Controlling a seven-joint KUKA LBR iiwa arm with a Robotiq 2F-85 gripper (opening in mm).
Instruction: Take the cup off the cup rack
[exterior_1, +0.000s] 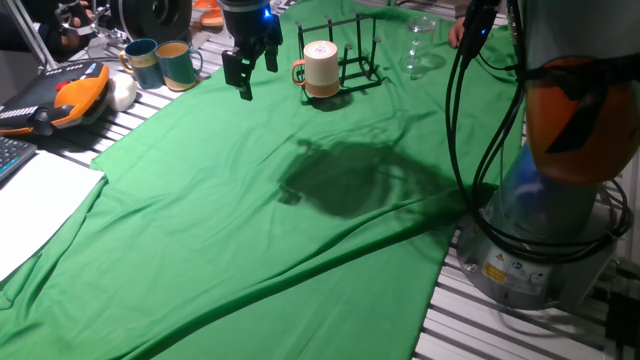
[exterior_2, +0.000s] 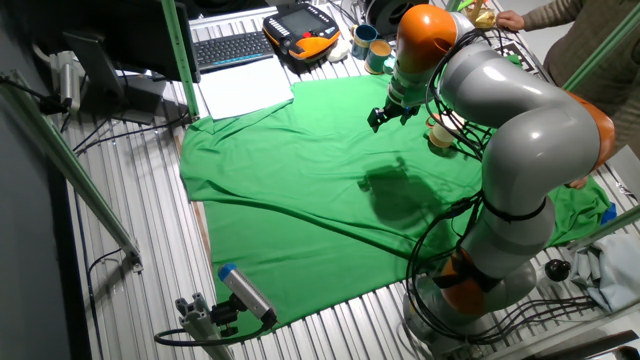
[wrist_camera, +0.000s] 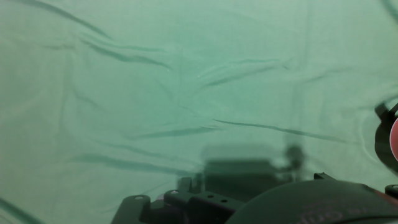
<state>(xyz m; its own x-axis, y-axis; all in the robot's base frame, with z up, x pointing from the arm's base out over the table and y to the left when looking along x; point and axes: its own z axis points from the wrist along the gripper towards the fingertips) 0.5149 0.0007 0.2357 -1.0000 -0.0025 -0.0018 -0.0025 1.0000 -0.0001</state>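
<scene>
The cup (exterior_1: 321, 67) is cream with an orange-brown handle pointing left. It stands upside down at the front left of the black wire cup rack (exterior_1: 355, 55), near the far edge of the green cloth. My gripper (exterior_1: 250, 75) hangs above the cloth just left of the cup, a short gap from the handle. It is open with nothing between the fingers. In the other fixed view the gripper (exterior_2: 383, 117) is left of the cup (exterior_2: 439, 134), which the arm partly hides. The hand view shows mostly wrinkled cloth; a bit of the cup is visible at the right edge.
A clear glass (exterior_1: 420, 45) stands right of the rack. Two teal-and-tan mugs (exterior_1: 162, 63) sit at the far left beside an orange pendant (exterior_1: 60, 98). White paper (exterior_1: 35, 200) lies off the cloth's left edge. The robot base (exterior_1: 545, 230) stands at the right, and a person's arm (exterior_2: 565, 20) reaches in.
</scene>
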